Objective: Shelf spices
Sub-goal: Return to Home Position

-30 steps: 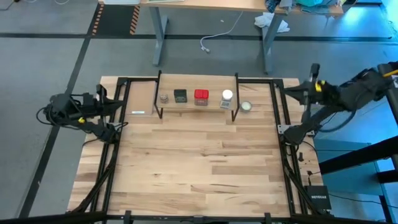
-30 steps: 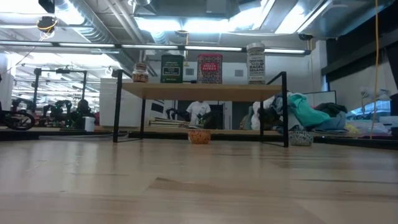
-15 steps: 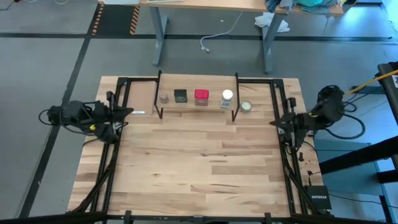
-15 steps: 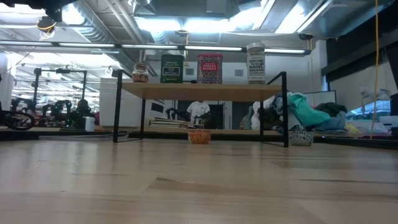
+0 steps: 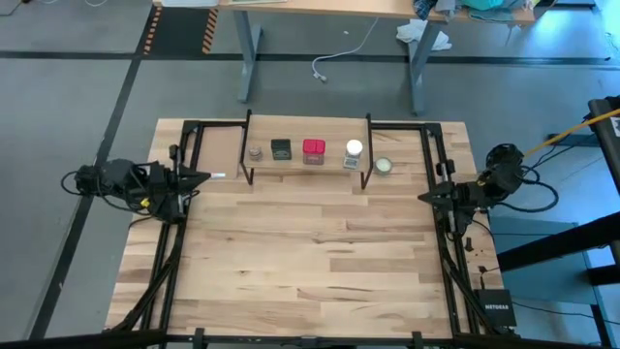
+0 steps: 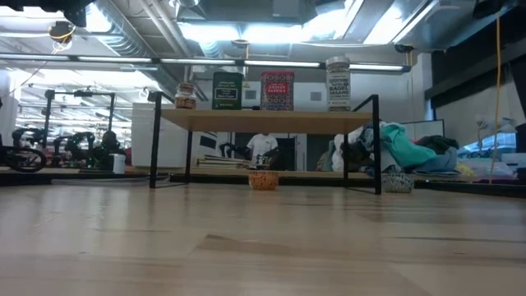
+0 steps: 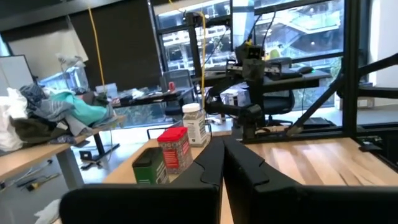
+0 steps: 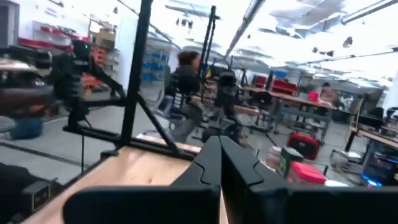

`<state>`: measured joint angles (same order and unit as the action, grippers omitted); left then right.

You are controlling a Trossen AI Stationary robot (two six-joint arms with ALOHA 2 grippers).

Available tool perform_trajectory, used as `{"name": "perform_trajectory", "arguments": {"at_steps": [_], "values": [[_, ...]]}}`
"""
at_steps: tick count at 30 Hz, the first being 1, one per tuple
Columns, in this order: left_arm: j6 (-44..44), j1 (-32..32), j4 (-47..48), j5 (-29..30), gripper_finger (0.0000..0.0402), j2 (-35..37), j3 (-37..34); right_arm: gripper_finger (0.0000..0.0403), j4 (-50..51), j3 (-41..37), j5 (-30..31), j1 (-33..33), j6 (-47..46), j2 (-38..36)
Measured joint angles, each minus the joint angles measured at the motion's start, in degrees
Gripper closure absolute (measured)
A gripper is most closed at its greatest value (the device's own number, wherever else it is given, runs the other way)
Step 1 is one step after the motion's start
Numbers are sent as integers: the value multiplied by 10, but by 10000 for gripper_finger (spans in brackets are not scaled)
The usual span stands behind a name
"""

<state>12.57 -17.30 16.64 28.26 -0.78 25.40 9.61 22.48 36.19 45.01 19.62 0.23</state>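
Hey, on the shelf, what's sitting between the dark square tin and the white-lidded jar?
Only the red square box, between the dark square tin and the white-lidded jar; the high view shows it.

Plank table [image 5: 310, 262]: a small round clear jar with a pale top stands at far right, a small white strip [image 5: 215, 175] at far left, and a small orange item [image 6: 263, 180] at far middle. A black box [image 5: 495, 307] sits off the near right corner. Beyond the far edge are a desk [image 5: 320, 8], a white cable [image 5: 325, 66] on the floor [image 5: 77, 97], and hazard tape [image 5: 179, 29]. The low view shows heaped clothing [image 6: 403, 148] at right and a person [image 6: 263, 148] far back.
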Motion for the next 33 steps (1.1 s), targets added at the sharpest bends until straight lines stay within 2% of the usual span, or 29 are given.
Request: {"name": "perform_trajectory", "arguments": {"at_steps": [5, 8, 21, 26, 33], "values": [[-4, 2, 2, -1, 401, 0, -16, 403, -3, -14, -14, -39, -20, 2], [-8, 2, -2, -5, 401, 0, -23, 403, -25, -33, -49, -76, -42, 2], [-27, 2, -42, -13, 401, 0, -69, 403, -48, -75, -267, -311, -117, 21], [-27, 12, -56, -13, 401, 0, -87, 403, -58, -88, -356, -403, -119, 20], [-30, 28, -42, -13, 401, 0, -87, 403, -39, -89, -469, -491, -129, 22]]}}
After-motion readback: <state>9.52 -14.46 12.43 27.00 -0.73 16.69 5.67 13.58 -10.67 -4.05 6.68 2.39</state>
